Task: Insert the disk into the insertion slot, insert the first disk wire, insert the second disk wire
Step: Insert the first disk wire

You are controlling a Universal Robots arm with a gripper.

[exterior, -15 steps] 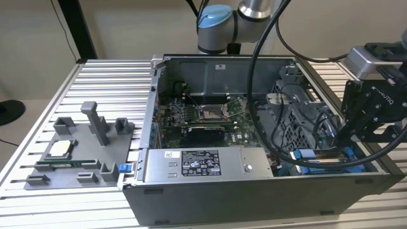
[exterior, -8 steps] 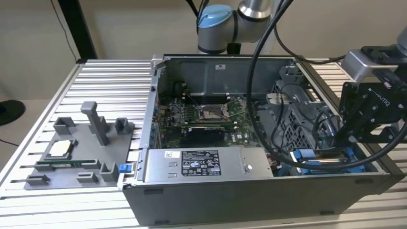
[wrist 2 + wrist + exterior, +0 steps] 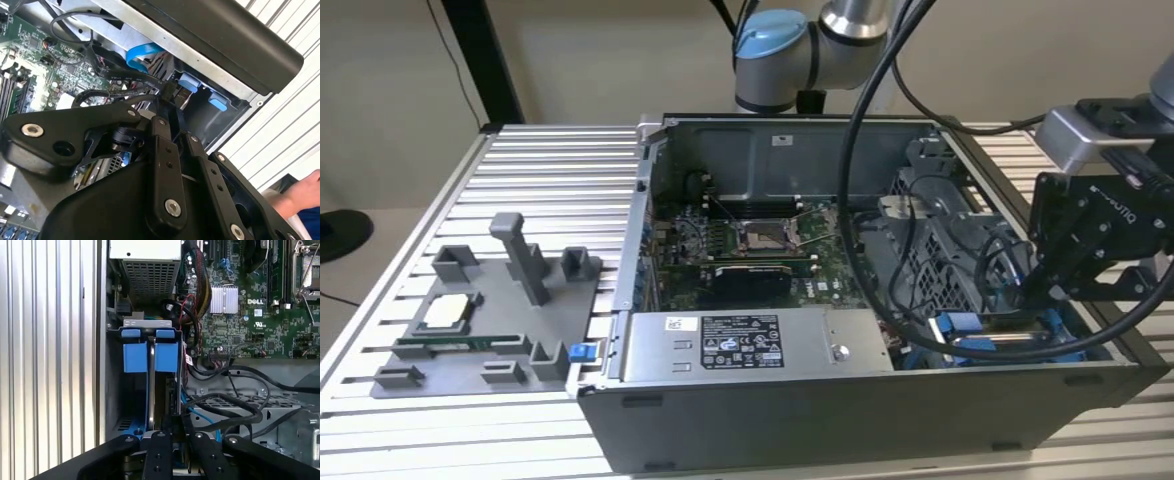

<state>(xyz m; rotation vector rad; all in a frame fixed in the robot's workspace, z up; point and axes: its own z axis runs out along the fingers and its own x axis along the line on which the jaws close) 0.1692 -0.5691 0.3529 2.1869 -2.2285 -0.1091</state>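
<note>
— Where was the gripper (image 3: 169,111) when you checked?
— Low in the lower right of the exterior view, reaching down inside the open computer case (image 3: 854,425). In the second wrist view I saw its fingers drawn together, clamped on a black plug (image 3: 173,93) at the end of a black wire (image 3: 127,79).
— And the disk (image 3: 1003,349)?
— It sat down in the slot (image 3: 202,119), in the corner of the case at the exterior view's lower right. I could make out little more than its blue frame. The plug was just beside the slot's blue tabs (image 3: 135,356). Whether it touched the disk, I couldn't tell.
— What else did the case hold?
— A green circuit board (image 3: 747,255) lay across the middle of the frame. A grey power box (image 3: 747,345) with a white sticker sat along the near wall. Loose black cables (image 3: 865,200) looped down from the top of the frame into the right half.
— Anything outside it?
— A grey tray (image 3: 460,368) sat on the slatted table (image 3: 560,170) at the exterior view's left, well apart from the gripper. It held a square silver chip (image 3: 447,312) and a green memory stick (image 3: 454,343). A person's hand (image 3: 302,197) showed past the case's edge in the second wrist view.
</note>
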